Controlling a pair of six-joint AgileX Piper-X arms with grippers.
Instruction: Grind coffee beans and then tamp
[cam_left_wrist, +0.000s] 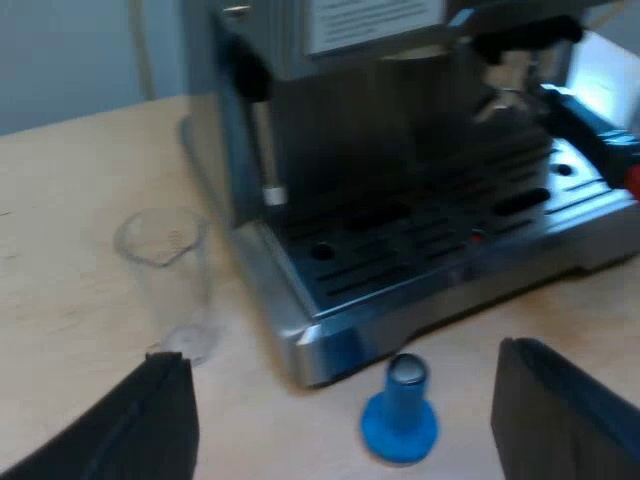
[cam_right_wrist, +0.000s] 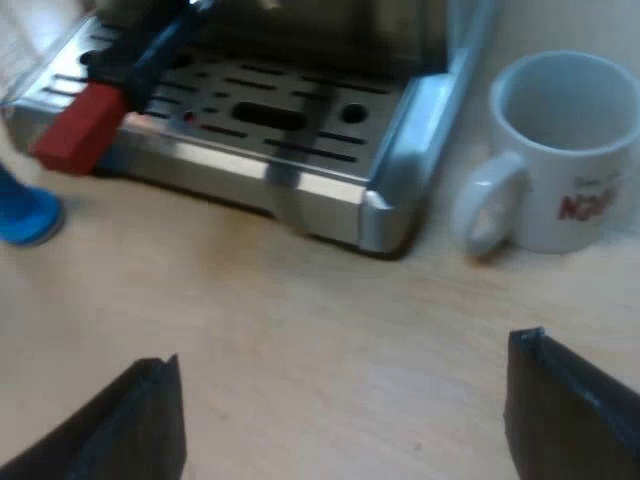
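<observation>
since both pincers hang low over the worktop (cam_left_wrist: 60, 200) with nothing in them, the dangers here are mostly of bumping things. the left pincer (cam_left_wrist: 342, 352) is spread wide and empty. the blue tamper (cam_left_wrist: 400, 415) stands upright on the worktop between its fingers, just beside a corner of the drip tray (cam_left_wrist: 440, 260) of the espresso machine (cam_left_wrist: 400, 150). the measuring glass (cam_left_wrist: 165, 280) stands near the same corner, apart from the tamper and well away from the worktop edge along the wall. the right pincer (cam_right_wrist: 342, 350) is also wide and holds nothing. it hovers over bare worktop at the tray's other corner, where the mug (cam_right_wrist: 560, 150) stands just beside the machine.

the holder's handle (cam_right_wrist: 150, 55) reaches out over the tray and its red end (cam_right_wrist: 78, 128) passes the tray's edge, so the holder seems seated at the machine's front. whether it sits under the grinder cannot be told.

the tamper looks untouched, so tamping probably lies ahead. if one finger of the left pincer meets the tamper before the other, the tamper may tip or slide against the tray. the glass looks light, and the outer side of a finger could knock it over during a sideways move. on the other side, a swing toward the red end could strike the mug or the tray's corner. a grip only on the tip of the handle may slip when it is turned.
</observation>
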